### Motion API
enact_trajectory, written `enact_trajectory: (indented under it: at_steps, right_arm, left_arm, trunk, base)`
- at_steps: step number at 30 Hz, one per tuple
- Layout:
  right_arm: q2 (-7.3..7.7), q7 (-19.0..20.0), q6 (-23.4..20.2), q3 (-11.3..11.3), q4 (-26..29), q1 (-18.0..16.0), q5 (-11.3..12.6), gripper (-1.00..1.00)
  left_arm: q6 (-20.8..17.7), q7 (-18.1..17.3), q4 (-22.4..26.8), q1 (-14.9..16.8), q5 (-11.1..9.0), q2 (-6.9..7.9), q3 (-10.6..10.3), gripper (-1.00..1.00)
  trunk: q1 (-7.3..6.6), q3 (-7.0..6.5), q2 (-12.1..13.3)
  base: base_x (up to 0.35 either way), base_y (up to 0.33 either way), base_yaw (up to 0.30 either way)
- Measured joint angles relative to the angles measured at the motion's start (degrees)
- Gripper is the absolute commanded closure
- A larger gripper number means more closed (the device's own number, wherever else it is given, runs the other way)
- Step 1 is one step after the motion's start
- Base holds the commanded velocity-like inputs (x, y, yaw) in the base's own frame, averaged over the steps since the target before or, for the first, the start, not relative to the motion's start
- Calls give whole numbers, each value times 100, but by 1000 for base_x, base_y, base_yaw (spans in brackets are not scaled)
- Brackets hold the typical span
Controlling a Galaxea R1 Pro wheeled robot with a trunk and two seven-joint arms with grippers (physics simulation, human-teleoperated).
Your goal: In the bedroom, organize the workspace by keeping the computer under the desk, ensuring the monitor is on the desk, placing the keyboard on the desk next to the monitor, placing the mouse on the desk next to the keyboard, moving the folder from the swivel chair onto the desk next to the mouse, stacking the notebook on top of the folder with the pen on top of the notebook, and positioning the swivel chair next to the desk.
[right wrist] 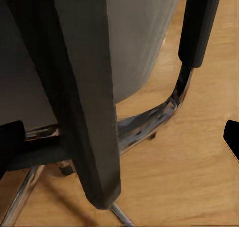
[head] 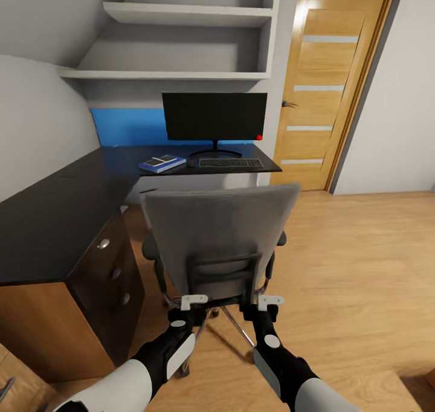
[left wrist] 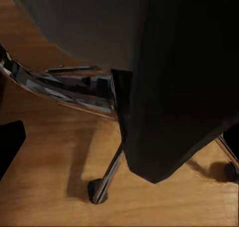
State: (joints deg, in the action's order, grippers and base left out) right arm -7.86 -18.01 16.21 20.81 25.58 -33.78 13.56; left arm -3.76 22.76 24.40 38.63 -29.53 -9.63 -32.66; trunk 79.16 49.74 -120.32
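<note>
We had both pincers, left (head: 194,302) and right (head: 270,301), up against the swivel chair (head: 220,243) back, grip unclear. Chair sat facing the bench (head: 54,218); push crooked and it'd probably spin or clip the drawers.

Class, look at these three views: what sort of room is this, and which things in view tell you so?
Probably a home study corner: a black desk carrying a monitor and keyboard, a grey swivel chair before it, wall shelves above, and a wooden door.
</note>
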Motion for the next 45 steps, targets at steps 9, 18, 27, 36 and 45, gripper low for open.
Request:
enact_trajectory:
  at_steps: [9,18,27,36,45]
  right_arm:
    - [7,-1,0,44,-164,0,2,-100]
    - [17,-1,0,50,-172,0,1,-100]
    - [17,-1,4,50,-172,0,1,-100]
    - [17,-2,3,52,-175,1,15,-100]
    - [17,-2,1,54,-176,2,20,-100]
  left_arm:
    - [-1,27,-8,-1,-24,-36,-47,-100]
    - [0,23,-10,-1,-39,-36,-54,-100]
    - [-2,27,-10,-2,-23,-36,-46,-100]
    - [-2,27,-12,-2,-39,-36,-49,-100]
    - [-1,30,-13,-3,-47,-36,-50,-100]
  trunk:
    - [-1,0,-1]
    - [-3,0,-2]
    - [-4,0,-2]
    - [-4,1,-2]
    - [-4,1,-2]
  base:
    - [0,0,0]
    - [66,0,0]
    - [278,0,0]
    - [320,0,0]
    - [321,0,0]
